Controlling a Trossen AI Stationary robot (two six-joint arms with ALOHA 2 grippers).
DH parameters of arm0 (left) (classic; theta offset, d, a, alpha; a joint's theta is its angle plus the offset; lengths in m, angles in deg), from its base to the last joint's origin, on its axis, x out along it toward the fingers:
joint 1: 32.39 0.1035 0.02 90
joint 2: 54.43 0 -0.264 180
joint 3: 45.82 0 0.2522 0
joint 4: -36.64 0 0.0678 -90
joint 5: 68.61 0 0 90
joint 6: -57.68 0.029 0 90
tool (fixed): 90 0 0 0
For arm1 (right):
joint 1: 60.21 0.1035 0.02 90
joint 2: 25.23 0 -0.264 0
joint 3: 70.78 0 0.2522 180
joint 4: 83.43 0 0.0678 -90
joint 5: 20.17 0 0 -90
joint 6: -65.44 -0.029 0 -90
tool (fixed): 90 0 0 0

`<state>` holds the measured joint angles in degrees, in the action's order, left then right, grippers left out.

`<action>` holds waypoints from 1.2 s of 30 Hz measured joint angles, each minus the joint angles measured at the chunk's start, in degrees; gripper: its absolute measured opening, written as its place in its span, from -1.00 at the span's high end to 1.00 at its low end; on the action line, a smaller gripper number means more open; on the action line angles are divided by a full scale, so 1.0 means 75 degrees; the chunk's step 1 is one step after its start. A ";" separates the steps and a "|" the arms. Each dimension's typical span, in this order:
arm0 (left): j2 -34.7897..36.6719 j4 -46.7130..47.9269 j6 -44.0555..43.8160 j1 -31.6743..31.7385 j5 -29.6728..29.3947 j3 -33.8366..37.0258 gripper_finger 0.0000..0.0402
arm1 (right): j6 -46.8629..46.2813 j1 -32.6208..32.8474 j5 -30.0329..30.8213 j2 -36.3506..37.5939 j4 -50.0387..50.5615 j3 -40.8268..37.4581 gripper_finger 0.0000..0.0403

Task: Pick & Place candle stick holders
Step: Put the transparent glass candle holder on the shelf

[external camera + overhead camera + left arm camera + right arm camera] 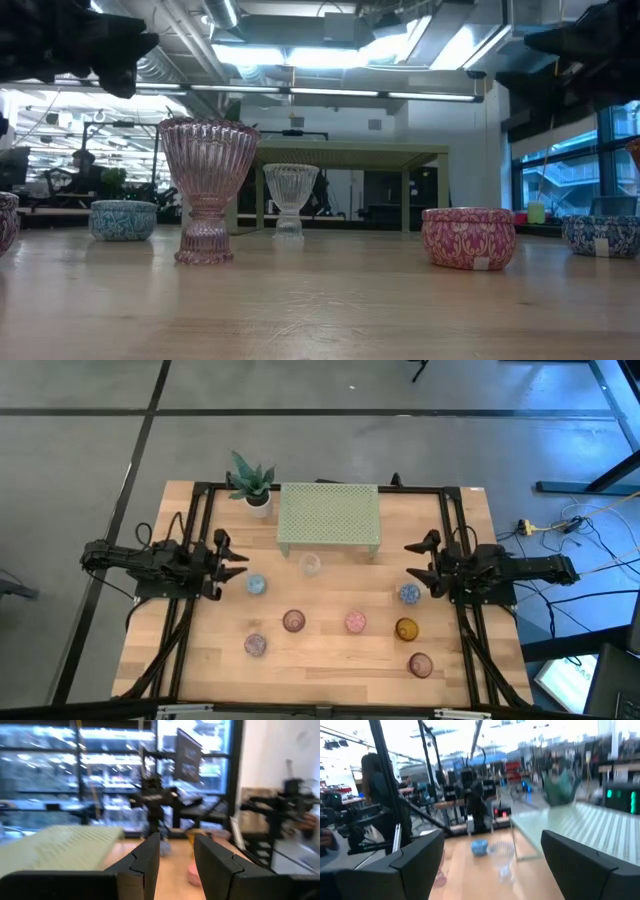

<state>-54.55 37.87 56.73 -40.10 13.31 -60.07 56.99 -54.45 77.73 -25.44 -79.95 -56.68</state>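
Note:
Several small glass candle holders stand on their bases on the wooden table (330,680): blue (256,585), clear (310,565), brownish pink (293,621), pink (355,622), mauve (256,645), a second blue (408,594), amber (405,629) and brownish (420,664). My left gripper (232,558) hovers open and empty near the left blue holder. My right gripper (420,560) hovers wide open and empty just beyond the right blue holder. The low view shows the ribbed pink holder (208,190) and the clear holder (290,197).
A pale green perforated stand (329,517) stands at the far middle of the table, with a potted spiky plant (252,485) to its left. Black frame rails run along the left and right sides. A person (375,785) shows beyond the table in the right wrist view.

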 joint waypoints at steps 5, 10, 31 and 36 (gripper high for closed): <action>-0.0003 -0.0209 -0.0283 0.0000 -0.0116 0.0000 0.42 | -0.0005 0.0000 0.0003 0.0001 -0.0747 0.0001 -0.67; -0.0003 -0.0181 -0.0204 0.0000 -0.0117 0.0000 0.42 | 0.0018 0.0000 0.0003 0.0000 -0.0826 0.0000 -0.67; -0.1290 -0.1492 -0.0185 0.0000 -0.0991 0.0000 0.09 | 0.1014 0.0000 0.0003 0.0000 -0.1065 0.0002 -0.67; -0.1676 -0.1795 -0.0172 0.0006 -0.1115 0.0000 0.05 | 0.0996 0.0000 0.0003 0.0000 -0.1066 0.0001 -0.67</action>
<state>-67.12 24.41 55.44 -40.05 4.95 -60.07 64.46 -54.45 77.76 -25.44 -87.94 -56.67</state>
